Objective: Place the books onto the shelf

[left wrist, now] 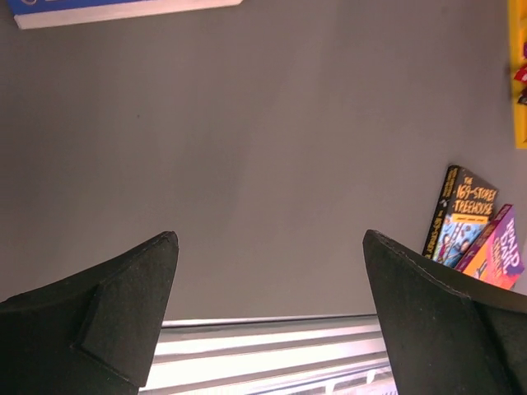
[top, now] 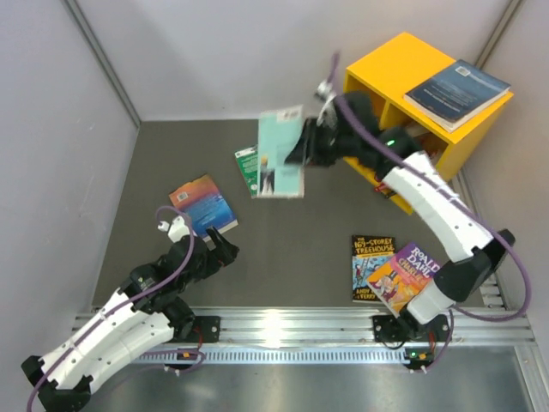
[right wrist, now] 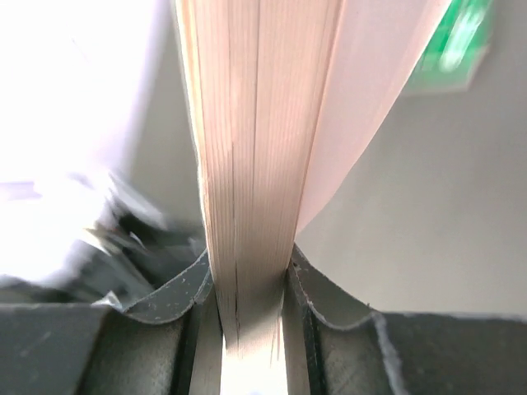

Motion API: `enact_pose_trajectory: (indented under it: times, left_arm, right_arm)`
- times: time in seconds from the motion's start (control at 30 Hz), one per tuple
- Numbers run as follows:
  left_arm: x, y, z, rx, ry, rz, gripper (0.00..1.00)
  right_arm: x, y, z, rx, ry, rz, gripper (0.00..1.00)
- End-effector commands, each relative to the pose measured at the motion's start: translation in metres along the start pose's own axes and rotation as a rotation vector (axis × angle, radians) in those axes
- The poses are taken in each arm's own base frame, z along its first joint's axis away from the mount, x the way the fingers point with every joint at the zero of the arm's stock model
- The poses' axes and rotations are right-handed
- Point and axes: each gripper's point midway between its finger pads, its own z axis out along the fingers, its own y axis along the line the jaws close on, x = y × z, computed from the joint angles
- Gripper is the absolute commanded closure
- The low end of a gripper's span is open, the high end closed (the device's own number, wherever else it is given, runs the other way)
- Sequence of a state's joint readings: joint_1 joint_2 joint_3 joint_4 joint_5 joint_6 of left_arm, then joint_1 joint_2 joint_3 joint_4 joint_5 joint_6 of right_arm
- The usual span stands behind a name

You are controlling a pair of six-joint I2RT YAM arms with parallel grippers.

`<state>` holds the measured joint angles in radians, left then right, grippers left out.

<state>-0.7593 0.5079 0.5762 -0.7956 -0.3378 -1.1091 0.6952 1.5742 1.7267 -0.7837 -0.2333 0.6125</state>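
Grey table with yellow shelf at far right corner, dark book on top. Right gripper clamped on teal book, raised near shelf. Left gripper spread apart by front left edge. Probably yet to shelve: green book, blue book, black book, purple book.
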Motion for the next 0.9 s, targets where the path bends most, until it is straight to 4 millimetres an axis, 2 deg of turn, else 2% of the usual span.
enact_pose_trajectory:
  times: [0.0, 0.03, 0.07, 0.1, 0.13, 0.17, 0.2, 0.27, 0.3, 0.33, 0.43, 0.5, 0.67, 0.87]
  left_arm:
    - [0.004, 0.004, -0.004, -0.010, 0.028, 0.038, 0.01]
    - [0.006, 0.003, -0.004, -0.005, 0.037, 0.043, 0.01]
    - [0.007, 0.002, -0.003, -0.001, 0.042, 0.044, 0.01]
    - [0.008, 0.002, -0.002, 0.000, 0.047, 0.046, 0.01]
    - [0.011, 0.002, -0.001, 0.001, 0.061, 0.049, 0.01]
    - [0.012, -0.001, 0.001, 0.009, 0.063, 0.050, 0.01]
    - [0.013, -0.001, 0.002, 0.010, 0.069, 0.058, 0.01]
    - [0.015, -0.003, 0.005, 0.014, 0.078, 0.061, 0.01]
    - [0.016, -0.004, 0.006, 0.014, 0.082, 0.062, 0.01]
    - [0.016, -0.005, 0.006, 0.017, 0.085, 0.063, 0.01]
    - [0.020, -0.007, 0.007, 0.024, 0.104, 0.063, 0.02]
    - [0.024, -0.007, 0.008, 0.028, 0.119, 0.064, 0.02]
    - [0.024, -0.007, 0.004, 0.041, 0.124, 0.062, 0.02]
    - [0.021, 0.003, -0.001, 0.046, 0.089, 0.034, 0.02]
  right_arm:
    - [-0.098, 0.023, -0.119, -0.029, -0.319, -0.094, 1.00]
    - [-0.123, 0.006, -0.141, 0.015, -0.386, -0.083, 1.00]
    - [-0.141, 0.016, -0.181, 0.001, -0.471, -0.099, 1.00]
    - [-0.152, 0.012, -0.188, -0.014, -0.481, -0.091, 1.00]
    - [-0.170, -0.011, -0.212, 0.026, -0.549, -0.044, 1.00]
    - [-0.180, -0.015, -0.229, 0.017, -0.595, -0.029, 1.00]
    - [-0.181, -0.015, -0.242, -0.023, -0.606, -0.022, 1.00]
    - [-0.198, -0.054, -0.274, 0.040, -0.697, 0.045, 1.00]
    - [-0.197, -0.056, -0.289, 0.041, -0.726, 0.040, 1.00]
    - [-0.202, -0.077, -0.306, 0.089, -0.773, 0.066, 1.00]
    - [-0.211, -0.107, -0.319, 0.093, -0.779, 0.131, 1.00]
    - [-0.221, -0.123, -0.319, 0.094, -0.790, 0.155, 1.00]
    - [-0.239, -0.167, -0.341, 0.077, -0.853, 0.273, 1.00]
    - [-0.235, -0.217, -0.328, 0.054, -0.778, 0.400, 1.00]
